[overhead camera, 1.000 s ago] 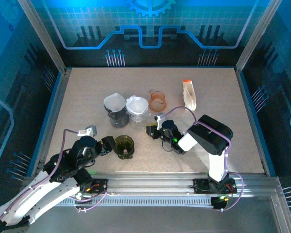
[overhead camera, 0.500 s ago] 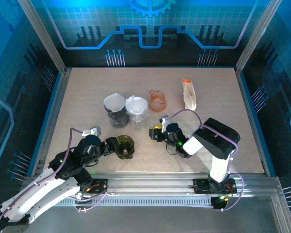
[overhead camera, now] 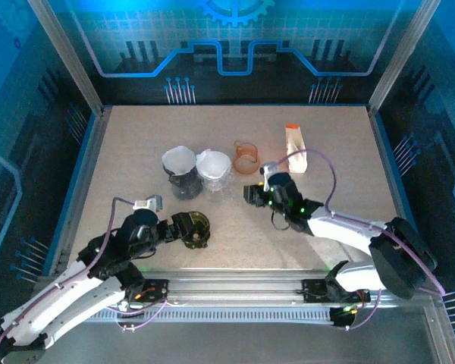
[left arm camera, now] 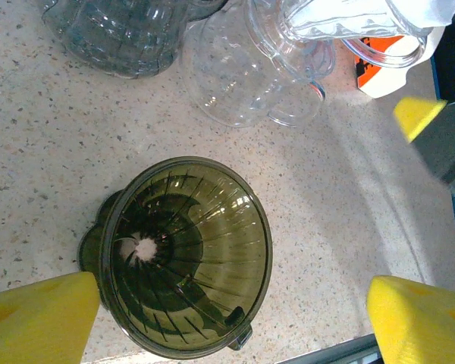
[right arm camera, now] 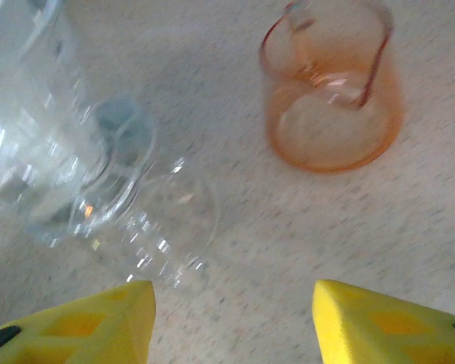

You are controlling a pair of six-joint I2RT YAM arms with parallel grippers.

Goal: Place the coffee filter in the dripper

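Observation:
An empty olive-green dripper [overhead camera: 197,225] [left arm camera: 186,254] stands upright near the front of the table. My left gripper [overhead camera: 182,230] [left arm camera: 227,322] is open, and its yellow fingertips [left arm camera: 38,318] straddle the dripper without clamping it. A white coffee filter [overhead camera: 214,161] sits in a clear glass dripper [right arm camera: 83,174], and another white filter [overhead camera: 180,159] sits in a grey dripper [left arm camera: 121,30]. My right gripper [overhead camera: 250,193] [right arm camera: 231,318] is open just right of the clear dripper, with bare table between its fingers.
An orange cup [overhead camera: 246,157] [right arm camera: 330,98] stands right of the clear dripper, beyond my right gripper. A white packet with an orange cap [overhead camera: 296,148] lies further back right. Blue walls [overhead camera: 91,152] enclose the table.
My left gripper has opened wider beside the green dripper. My right gripper has risen and moved right and a little back, away from the clear dripper, its jaws opening.

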